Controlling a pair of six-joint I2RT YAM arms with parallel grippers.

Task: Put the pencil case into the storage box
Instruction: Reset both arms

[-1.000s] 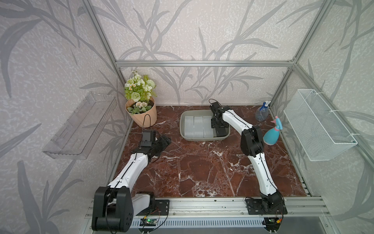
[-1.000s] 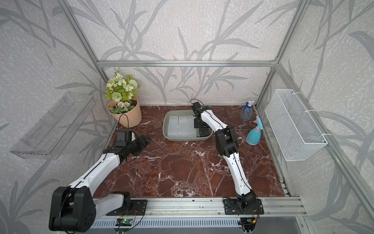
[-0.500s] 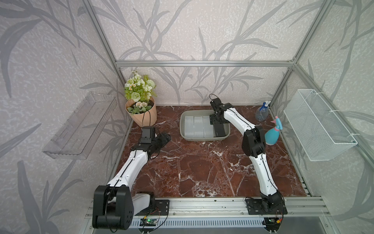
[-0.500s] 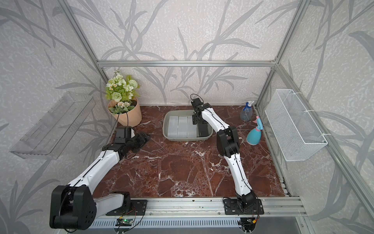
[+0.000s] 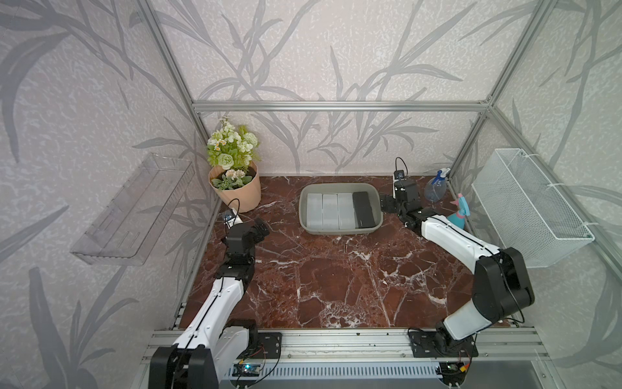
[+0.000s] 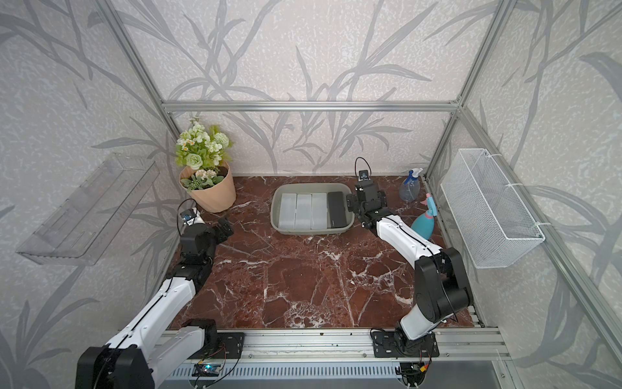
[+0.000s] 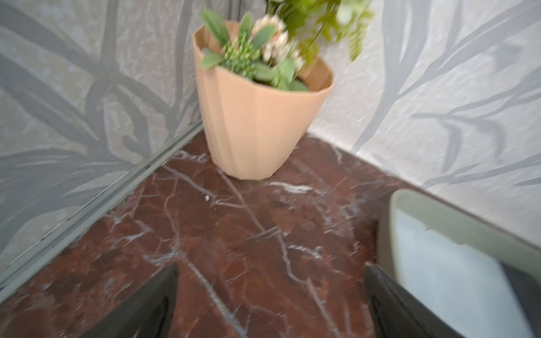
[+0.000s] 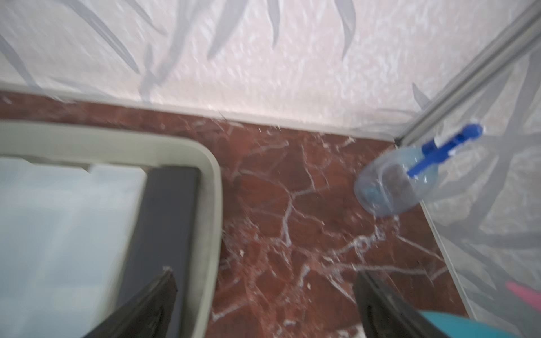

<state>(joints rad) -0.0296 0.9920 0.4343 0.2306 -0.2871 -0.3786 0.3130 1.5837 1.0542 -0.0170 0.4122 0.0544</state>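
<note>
On the red marble bench (image 5: 336, 276), the black pencil case (image 5: 363, 209) lies flat in the box (image 5: 336, 232), at its right end beside three pale cases (image 5: 330, 211). A second ago the right hand (image 5: 386, 204) was over the case. Now it sits just outside the rim, wide and empty, so the placing looks finished. The left hand (image 5: 262, 227), wide too, holds nothing near the pot (image 5: 240, 195).
</note>
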